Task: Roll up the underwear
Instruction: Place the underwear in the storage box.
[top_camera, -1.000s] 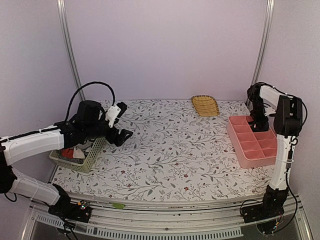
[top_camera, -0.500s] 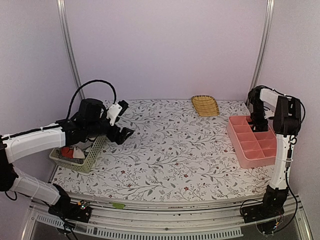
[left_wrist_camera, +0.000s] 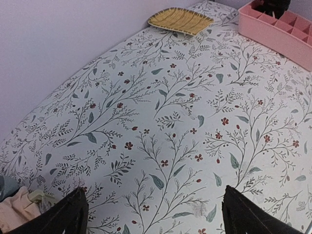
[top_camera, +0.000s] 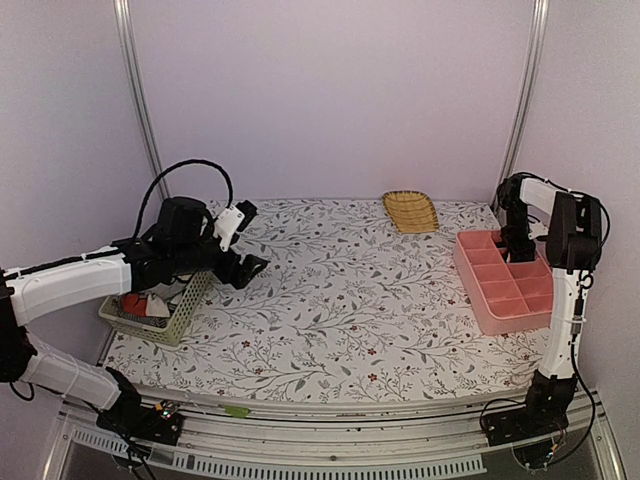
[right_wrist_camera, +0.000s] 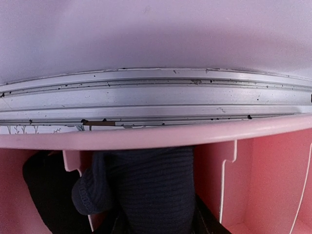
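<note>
Though inside organizer [right_wrist_camera: 146,139], underwear [right_wrist_camera: 151,190] against divider [right_wrist_camera: 228,180].

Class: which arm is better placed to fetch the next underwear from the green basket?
Left. The left gripper hovers open beside the green basket; the right gripper is far off at the pink organizer.

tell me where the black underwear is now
Right wrist view: the black underwear lies inside the pink divided tray, against its rim, on the right side of the table.
</note>
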Action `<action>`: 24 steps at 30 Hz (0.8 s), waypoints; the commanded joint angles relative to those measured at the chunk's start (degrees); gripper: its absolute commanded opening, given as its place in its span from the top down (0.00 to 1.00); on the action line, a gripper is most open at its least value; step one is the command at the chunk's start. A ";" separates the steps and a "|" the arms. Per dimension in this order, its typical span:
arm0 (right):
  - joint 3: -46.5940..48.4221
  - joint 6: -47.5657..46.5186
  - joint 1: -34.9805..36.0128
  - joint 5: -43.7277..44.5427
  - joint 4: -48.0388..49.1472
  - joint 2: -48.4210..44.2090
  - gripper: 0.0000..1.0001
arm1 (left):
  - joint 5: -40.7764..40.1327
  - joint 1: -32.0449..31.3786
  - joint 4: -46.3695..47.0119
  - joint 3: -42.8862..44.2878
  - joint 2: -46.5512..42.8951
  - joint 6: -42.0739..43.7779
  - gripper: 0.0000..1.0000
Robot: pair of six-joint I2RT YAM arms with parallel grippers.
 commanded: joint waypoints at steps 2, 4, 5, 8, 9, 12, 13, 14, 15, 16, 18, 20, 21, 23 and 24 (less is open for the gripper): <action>1.34 0.81 -0.04 -0.70 1.79 -0.77 0.57 | -0.14 0.65 0.22 0.76 0.04 -0.20 0.04; 1.34 0.86 -0.05 -0.72 1.64 -1.41 0.55 | 0.04 0.69 0.42 0.48 -0.31 -0.24 0.04; 1.27 0.95 0.00 -0.58 1.53 -1.72 0.54 | 0.13 0.66 0.53 0.39 -0.43 -0.22 0.04; 1.25 0.94 -0.05 -0.55 1.37 -2.86 0.48 | 0.26 0.69 0.78 -0.06 -0.93 -0.20 0.04; 1.25 0.94 -0.05 -0.66 1.39 -3.21 0.47 | 0.31 0.69 0.91 -0.22 -1.11 -0.21 0.04; 1.17 0.90 -0.03 -0.87 1.19 -4.14 0.46 | 0.67 0.64 1.29 -0.52 -1.55 -0.23 0.04; 1.12 0.88 0.01 -0.88 1.17 -4.50 0.46 | 0.80 0.70 1.36 -0.54 -1.66 -0.33 0.04; 1.08 0.93 0.04 -1.01 1.17 -4.94 0.46 | 0.91 0.69 1.40 -0.54 -1.76 -0.45 0.04; 1.08 0.83 0.04 -1.13 1.21 -5.31 0.46 | 0.81 0.69 1.47 -0.54 -1.90 -0.55 0.04; 1.08 0.81 0.04 -1.30 1.25 -5.82 0.46 | 0.77 0.69 1.49 -0.47 -1.99 -0.73 0.04; 1.08 0.49 0.13 -1.67 1.75 -7.04 0.45 | 0.82 0.68 1.56 -0.29 -2.19 -1.28 0.04; 1.08 -0.16 0.34 -2.09 2.74 -8.64 0.44 | 0.91 0.69 1.77 -0.21 -2.52 -1.84 0.04; 1.08 -0.52 0.57 -2.18 3.32 -9.54 0.41 | 0.92 0.69 1.77 -0.07 -2.56 -2.32 0.04; 1.08 -1.90 1.09 -2.51 4.86 -11.54 0.33 | 0.48 0.80 1.22 0.60 -2.38 -3.39 0.04; 1.08 -2.58 1.56 -2.94 5.46 -12.59 0.32 | -0.05 0.96 0.52 1.46 -2.05 -4.17 0.04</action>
